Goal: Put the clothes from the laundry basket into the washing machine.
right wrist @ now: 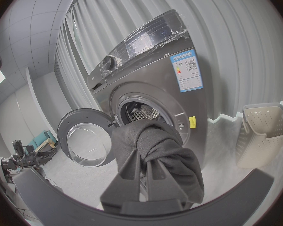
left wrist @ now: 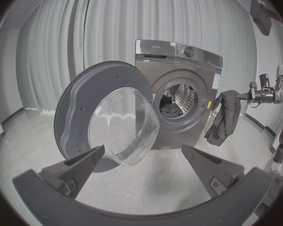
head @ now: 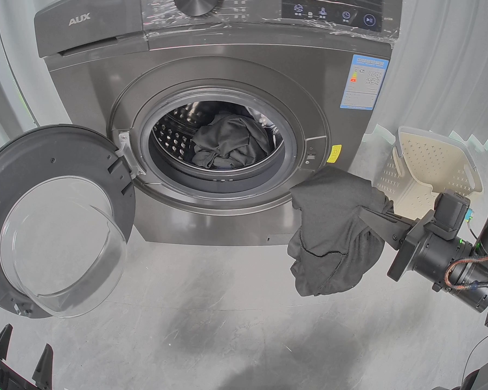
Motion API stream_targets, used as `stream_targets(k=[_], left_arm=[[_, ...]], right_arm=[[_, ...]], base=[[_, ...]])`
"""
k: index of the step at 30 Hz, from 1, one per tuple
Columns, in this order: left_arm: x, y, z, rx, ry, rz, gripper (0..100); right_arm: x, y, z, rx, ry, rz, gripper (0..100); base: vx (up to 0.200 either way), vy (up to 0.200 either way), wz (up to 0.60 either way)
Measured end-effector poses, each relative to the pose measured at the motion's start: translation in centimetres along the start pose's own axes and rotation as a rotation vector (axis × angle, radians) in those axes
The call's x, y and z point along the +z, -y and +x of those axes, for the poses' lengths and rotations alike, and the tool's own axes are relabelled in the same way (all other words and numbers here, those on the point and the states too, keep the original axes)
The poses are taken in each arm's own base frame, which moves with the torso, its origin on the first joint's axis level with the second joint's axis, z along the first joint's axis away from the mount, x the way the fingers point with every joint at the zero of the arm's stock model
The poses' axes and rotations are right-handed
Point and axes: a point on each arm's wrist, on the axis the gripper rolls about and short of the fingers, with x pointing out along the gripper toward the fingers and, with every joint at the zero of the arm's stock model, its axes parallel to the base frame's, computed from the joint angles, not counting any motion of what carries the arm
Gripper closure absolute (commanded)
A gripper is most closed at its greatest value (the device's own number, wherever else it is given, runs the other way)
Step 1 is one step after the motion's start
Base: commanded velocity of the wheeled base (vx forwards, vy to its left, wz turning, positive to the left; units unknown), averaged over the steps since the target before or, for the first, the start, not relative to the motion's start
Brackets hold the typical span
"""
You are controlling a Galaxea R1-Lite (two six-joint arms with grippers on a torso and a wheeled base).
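The grey front-loading washing machine [head: 222, 71] stands with its round door [head: 54, 218] swung wide to the left. A dark garment [head: 230, 139] lies inside the drum. My right gripper [head: 375, 216] is shut on a second dark grey garment [head: 331, 234], which hangs in the air in front of the machine's lower right corner, right of the drum opening. In the right wrist view the cloth [right wrist: 166, 154] bunches around the closed fingers [right wrist: 132, 173]. The cream laundry basket [head: 434, 171] stands to the machine's right. My left gripper [left wrist: 141, 154] is open and low at the near left.
Grey floor [head: 200, 310] stretches in front of the machine. The open door takes up the space left of the drum. Pale curtains [head: 450, 55] hang behind the machine and basket.
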Motion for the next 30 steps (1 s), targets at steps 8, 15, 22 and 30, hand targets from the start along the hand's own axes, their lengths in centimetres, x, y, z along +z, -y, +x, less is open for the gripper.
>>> stream_targets(k=[8, 15, 22, 30], left_arm=[[0.00, 0.00, 0.00, 0.000, 0.000, 0.001, 0], [0.01, 0.00, 0.00, -0.001, 0.001, 0.001, 0], [0.01, 0.00, 0.00, 0.000, 0.001, 0.002, 0], [0.04, -0.01, 0.00, 0.008, 0.004, 0.030, 0]], right_arm=[[-0.09, 0.01, 0.01, -0.001, -0.005, 0.001, 100], [-0.10, 0.03, 0.01, -0.002, -0.005, 0.002, 100], [-0.20, -0.05, 0.05, 0.002, -0.009, 0.004, 100], [-0.43, -0.34, 0.09, 0.015, -0.019, 0.009, 100]], base=[[0.000, 0.000, 0.00], [0.000, 0.000, 0.00], [0.000, 0.000, 0.00], [0.000, 0.000, 0.00]])
